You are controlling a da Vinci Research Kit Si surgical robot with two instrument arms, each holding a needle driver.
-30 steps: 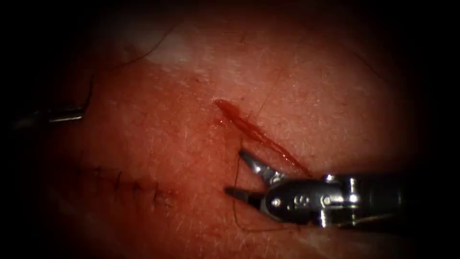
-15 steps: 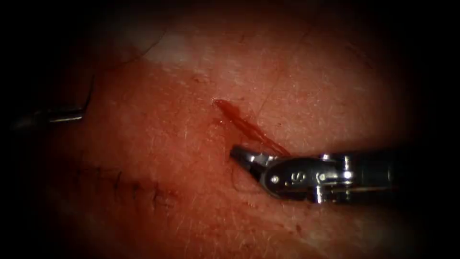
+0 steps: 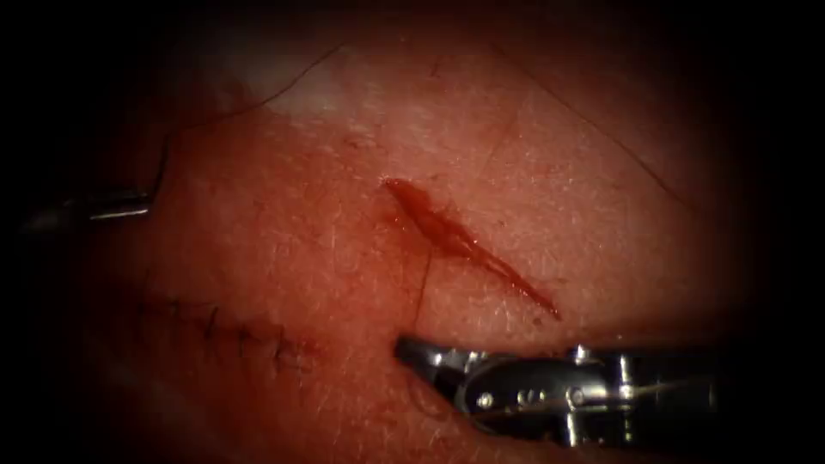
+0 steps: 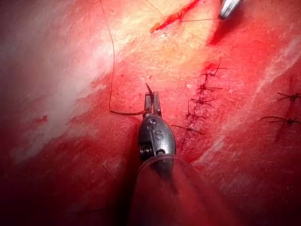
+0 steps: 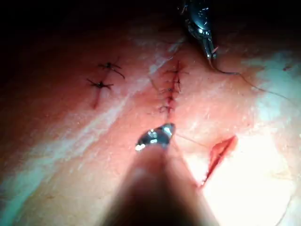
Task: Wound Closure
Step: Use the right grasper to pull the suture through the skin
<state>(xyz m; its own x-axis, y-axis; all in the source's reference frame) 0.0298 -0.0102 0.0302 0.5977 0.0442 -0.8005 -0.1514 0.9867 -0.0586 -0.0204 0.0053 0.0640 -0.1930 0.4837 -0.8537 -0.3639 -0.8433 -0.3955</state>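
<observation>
Two tools work over the tissue [image 3: 550, 180]. The right hand [image 3: 421, 354] lies near the viewer, below the cut [image 3: 468, 245] in the endoscope view, its jaws closed on the thread [image 3: 424, 288]. That strand runs taut from the hand up to the left lip of the cut, about midway along it. A second thin stretch of thread crosses the far right of the tissue, well apart from the cut.

The left hand [image 3: 142, 204] sits far out on the left, well apart from the cut. In the left wrist view this hand [image 4: 152, 98] is closed on the needle [image 4: 148, 88]; a short dark tip juts beyond the jaws, and I cannot tell where along the curve the grip falls. The needle is out of the tissue. Thread leaves the left hand sideways, then climbs away across the pale tissue.

An older stitched line [image 3: 245, 335] lies left of the cut, near the viewer. Red fluid fills the cut.
</observation>
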